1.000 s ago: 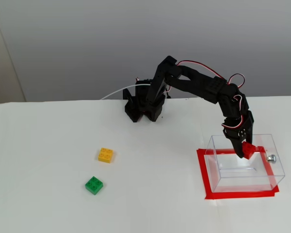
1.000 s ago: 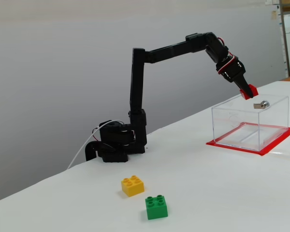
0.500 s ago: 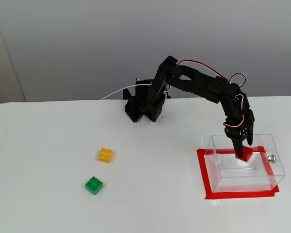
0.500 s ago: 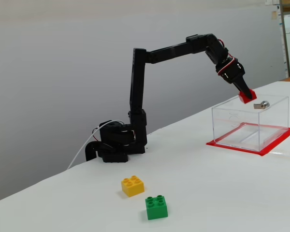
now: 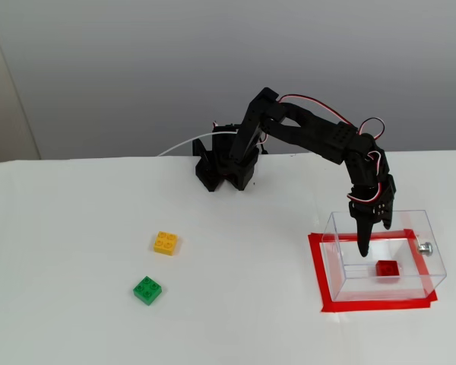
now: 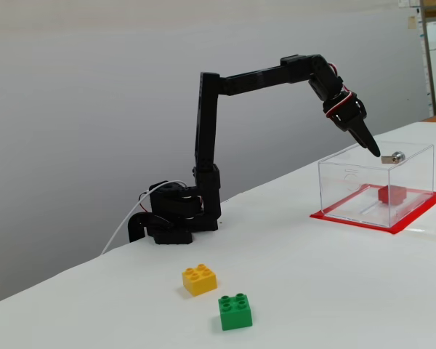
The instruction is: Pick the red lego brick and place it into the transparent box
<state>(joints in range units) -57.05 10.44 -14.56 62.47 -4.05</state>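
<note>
While the green brick point(image 5: 147, 290) and yellow brick point(image 5: 166, 242) lie at nine o'clock of the table point(image 5: 76, 228), the gripper point(image 5: 362, 248) hangs empty over the box point(image 5: 433, 262), fingers spread apart. At five o'clock of its tip, the red brick point(image 5: 387, 268) rests inside.

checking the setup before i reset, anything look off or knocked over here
Nothing stands out. The red lego brick sits flat inside the transparent box, which stands upright within its red tape frame. The yellow brick and green brick lie studs-up.
</note>
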